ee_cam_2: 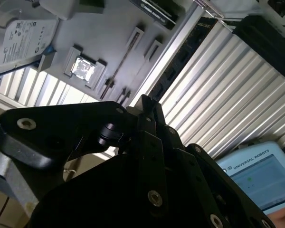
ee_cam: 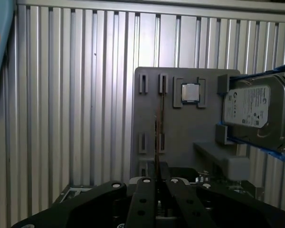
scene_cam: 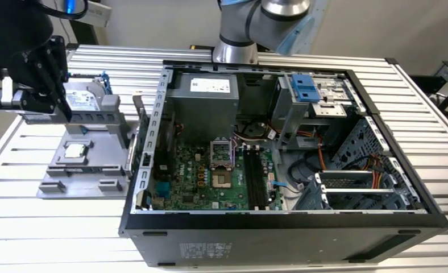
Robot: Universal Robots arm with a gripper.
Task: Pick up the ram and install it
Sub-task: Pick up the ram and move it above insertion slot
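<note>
**Ribbed aluminium table, claw above the parts tray**

We see a table (scene_cam: 57,227) of long, pale aluminium slats with shiny ridges. The matte black claw (ee_cam: 157,180), built of flat bolted links, hangs over a smooth grey plastic tray (ee_cam: 147,114) with small raised brackets.

In the first wrist view the ram (ee_cam: 157,137) shows edge-on as a thin, straight, brownish strip. It runs directly out from the claw's tip across the tray. The claw's fingers are drawn together, but we cannot tell whether it grips the ram or the ram rests in the tray's groove.

Off to one side of the claw's line, a small square silver processor chip (ee_cam: 190,92) sits in a recess. Further to that side, a boxy metal hard drive (ee_cam: 249,111) with blue rails sits at the tray's edge.

In the exterior view, the open black computer case (scene_cam: 285,233) lies well to the exterior view's right of the claw, its green motherboard (scene_cam: 201,176) exposed.
</note>
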